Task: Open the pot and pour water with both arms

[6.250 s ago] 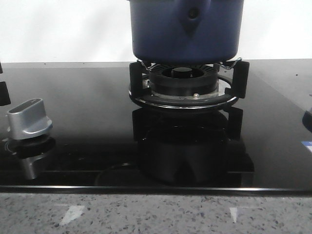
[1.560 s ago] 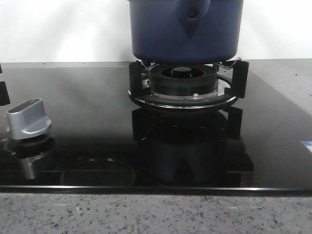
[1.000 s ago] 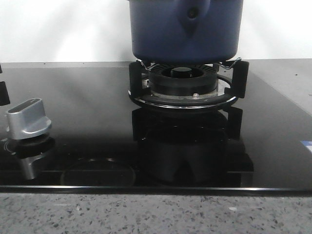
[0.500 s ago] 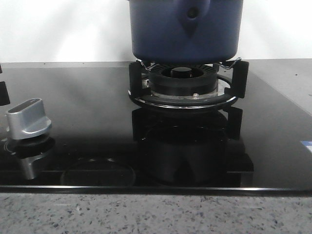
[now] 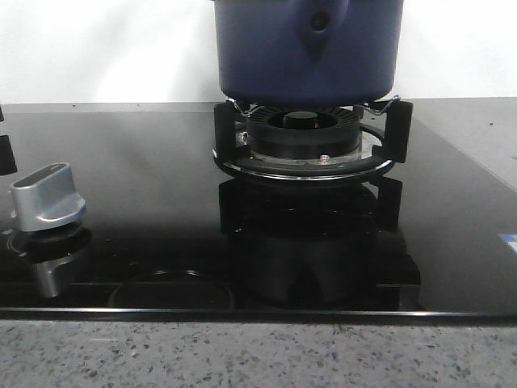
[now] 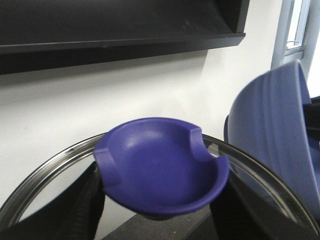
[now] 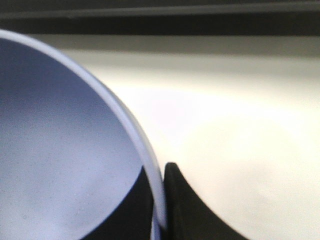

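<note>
Lid up, pot waiting

The pot [image 5: 307,50] sits on the burner [image 5: 305,139], top centre; left gripper [image 6: 160,210] pinches the lid's knob [image 6: 162,165]. Right fingers: can't tell. Looks heavy, smooth, slippery — take the handle.

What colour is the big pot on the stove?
The pot is dark blue, shown best in the front view.

Left gripper [image 6: 155,210]: dark fingers [image 6: 82,207] low in frame, spread either side, clamping from both flanks. Right gripper: two dark fingertips [image 7: 182,210] visible, bottom centre; jaw state unclear.
</note>
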{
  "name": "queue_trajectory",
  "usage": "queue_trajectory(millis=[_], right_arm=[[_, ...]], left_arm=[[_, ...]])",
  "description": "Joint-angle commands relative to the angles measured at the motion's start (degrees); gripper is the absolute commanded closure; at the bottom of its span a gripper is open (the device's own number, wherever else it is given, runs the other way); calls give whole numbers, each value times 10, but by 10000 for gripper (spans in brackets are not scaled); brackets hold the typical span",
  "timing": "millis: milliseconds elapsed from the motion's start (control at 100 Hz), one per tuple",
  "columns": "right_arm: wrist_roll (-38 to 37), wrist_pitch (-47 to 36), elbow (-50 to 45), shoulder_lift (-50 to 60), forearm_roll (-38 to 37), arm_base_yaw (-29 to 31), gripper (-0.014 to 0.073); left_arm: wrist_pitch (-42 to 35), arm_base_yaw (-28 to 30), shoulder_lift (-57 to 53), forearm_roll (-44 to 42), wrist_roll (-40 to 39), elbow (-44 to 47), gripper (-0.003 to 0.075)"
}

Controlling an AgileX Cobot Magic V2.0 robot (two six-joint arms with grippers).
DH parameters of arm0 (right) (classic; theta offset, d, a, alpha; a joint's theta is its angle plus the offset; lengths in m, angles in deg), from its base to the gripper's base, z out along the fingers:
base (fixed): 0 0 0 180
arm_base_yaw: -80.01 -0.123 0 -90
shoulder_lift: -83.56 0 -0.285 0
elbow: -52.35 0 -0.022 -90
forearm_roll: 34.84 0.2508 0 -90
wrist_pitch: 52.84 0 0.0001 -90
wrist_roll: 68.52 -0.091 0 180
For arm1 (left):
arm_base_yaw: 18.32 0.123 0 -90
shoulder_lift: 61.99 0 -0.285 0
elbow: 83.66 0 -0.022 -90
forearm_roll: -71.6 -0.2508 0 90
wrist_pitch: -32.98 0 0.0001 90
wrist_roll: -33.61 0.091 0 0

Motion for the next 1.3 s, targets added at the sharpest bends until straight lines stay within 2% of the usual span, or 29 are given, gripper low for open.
queue_trajectory(millis=[0, 260, 360, 490, 700, 890, 1290], right_arm=[[2, 57, 55, 36, 23, 23, 639], [2, 471, 190, 39, 55, 136, 639], [2, 590, 211, 39, 55, 193, 639], [2, 693, 203, 37, 55, 263, 639], [8, 703, 131, 37, 55, 360, 639], [8, 681, 53, 37, 56, 421, 639], [11, 635, -17, 37, 56, 433, 639]], left_arm=[[29, -17, -33, 60, -6, -23, 510], [21, -76, -33, 60, -6, -23, 510], [14, -102, -33, 61, -4, -23, 510], [1, -131, -33, 62, -3, -23, 510], [-16, -168, -29, 63, 6, -23, 510], [-29, -189, -25, 64, 11, -23, 510], [-28, -192, -18, 68, 11, -23, 510]])
